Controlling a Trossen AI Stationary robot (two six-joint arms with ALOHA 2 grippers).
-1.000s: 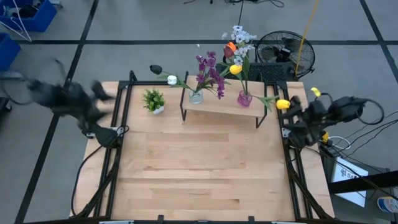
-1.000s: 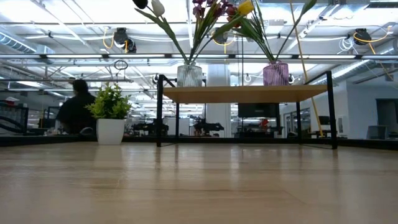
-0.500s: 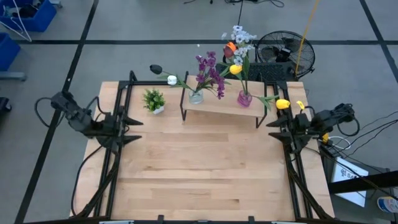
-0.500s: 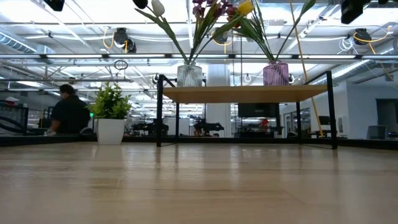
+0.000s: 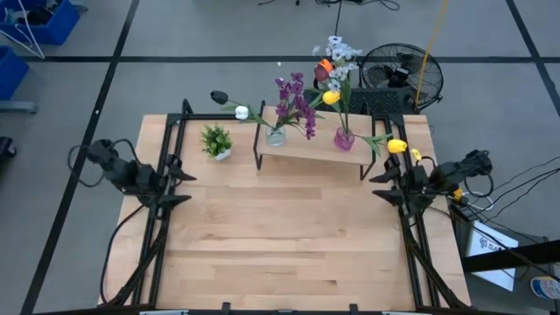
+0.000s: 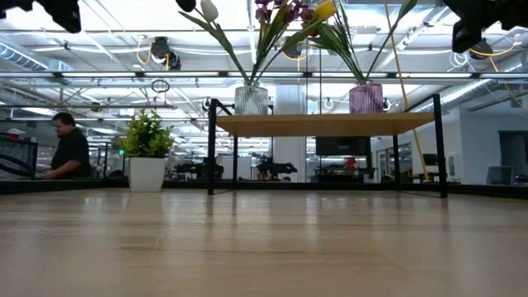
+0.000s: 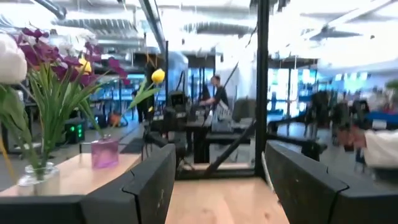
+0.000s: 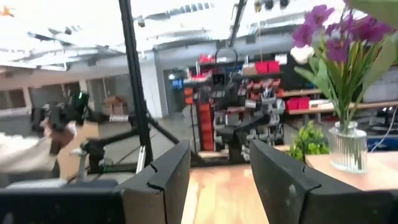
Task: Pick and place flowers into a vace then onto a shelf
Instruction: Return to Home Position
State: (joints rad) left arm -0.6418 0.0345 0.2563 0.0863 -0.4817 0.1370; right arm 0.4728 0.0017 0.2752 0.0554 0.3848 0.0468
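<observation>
Robotics lab, shown by ceiling pipes [image 6: 264, 76] and equipment racks [image 8: 247, 102]

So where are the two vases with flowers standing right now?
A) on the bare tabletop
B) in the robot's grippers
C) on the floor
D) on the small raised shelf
D: the clear vase and the purple vase both stand on the shelf, while the left gripper and right gripper sit open and empty at the side edges of the table.

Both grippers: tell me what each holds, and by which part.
Nothing is held: the dark two-finger left gripper and right gripper are both open and empty.
</observation>
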